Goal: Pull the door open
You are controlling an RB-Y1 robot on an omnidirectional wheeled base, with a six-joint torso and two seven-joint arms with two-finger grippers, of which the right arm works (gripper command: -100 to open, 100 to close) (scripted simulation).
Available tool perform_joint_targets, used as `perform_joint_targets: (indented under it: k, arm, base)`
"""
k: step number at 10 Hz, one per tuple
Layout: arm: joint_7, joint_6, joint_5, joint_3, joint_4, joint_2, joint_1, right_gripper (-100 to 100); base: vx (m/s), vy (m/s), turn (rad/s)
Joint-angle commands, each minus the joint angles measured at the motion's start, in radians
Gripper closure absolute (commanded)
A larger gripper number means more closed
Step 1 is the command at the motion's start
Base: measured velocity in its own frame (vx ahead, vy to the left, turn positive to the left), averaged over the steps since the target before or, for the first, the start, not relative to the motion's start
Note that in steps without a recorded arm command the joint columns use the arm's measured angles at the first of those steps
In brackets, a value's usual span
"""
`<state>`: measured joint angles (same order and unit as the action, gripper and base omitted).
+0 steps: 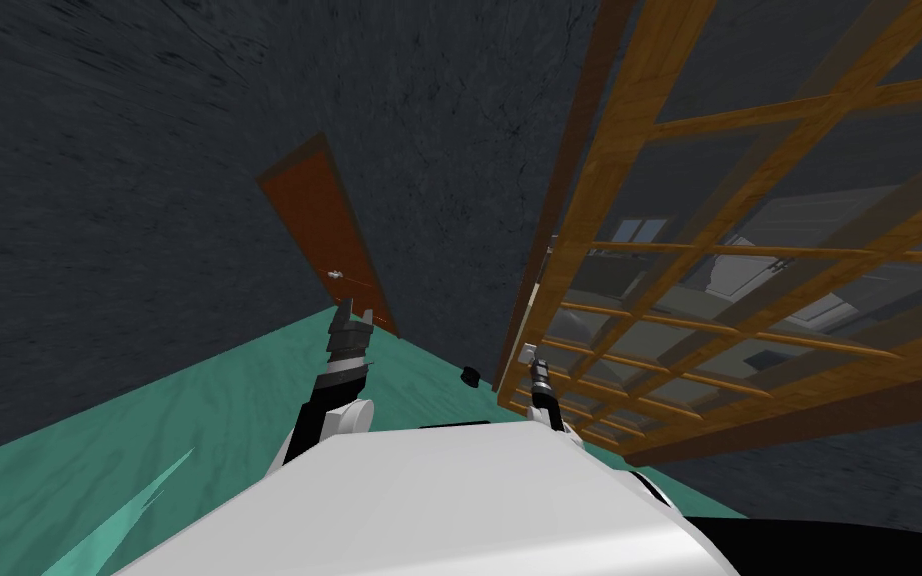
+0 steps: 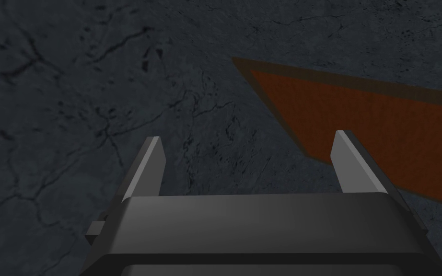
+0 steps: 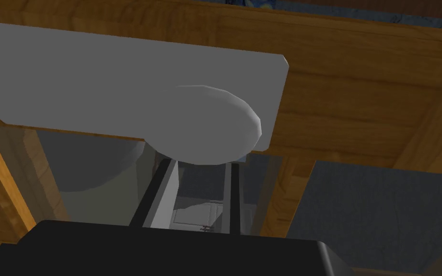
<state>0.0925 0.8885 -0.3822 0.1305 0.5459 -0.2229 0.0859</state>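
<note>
Right hand clamps knob (glazed wooden door).

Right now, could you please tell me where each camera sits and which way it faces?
Head view: on my head, looking steeply down and forward at teal floor and glazed wooden door; both forearms, left gripper, right gripper show.
Left wrist view: on left hand, facing dark wall and red-brown door; its open fingers show.
Right wrist view: on right hand, close at the grey knob; its fingers grip it.
Shared: head and left wrist see the red-brown door.
</note>
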Motion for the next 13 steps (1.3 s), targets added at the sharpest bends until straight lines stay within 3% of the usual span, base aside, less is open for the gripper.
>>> perform_joint_targets:
  k: [1,3,6,10,13]
  arm:
    - [-0.050,0.006,0.010,-0.013,-0.008,0.014,0.012,100]
    - [-0.068,0.006,0.010,-0.013,-0.008,0.014,0.012,100]
    - [-0.151,0.005,0.015,-0.013,-0.008,0.013,0.011,100]
    - [-0.151,0.005,0.015,-0.013,-0.008,0.013,0.011,100]
    - [-0.235,0.004,0.020,-0.013,-0.007,0.011,0.010,100]
  base:
    - [-0.018,0.002,0.013]
    - [-0.015,-0.003,0.005]
    - [-0.016,-0.003,0.010]
    - [0.000,0.000,0.000]
    - [-0.018,-0.002,0.009]
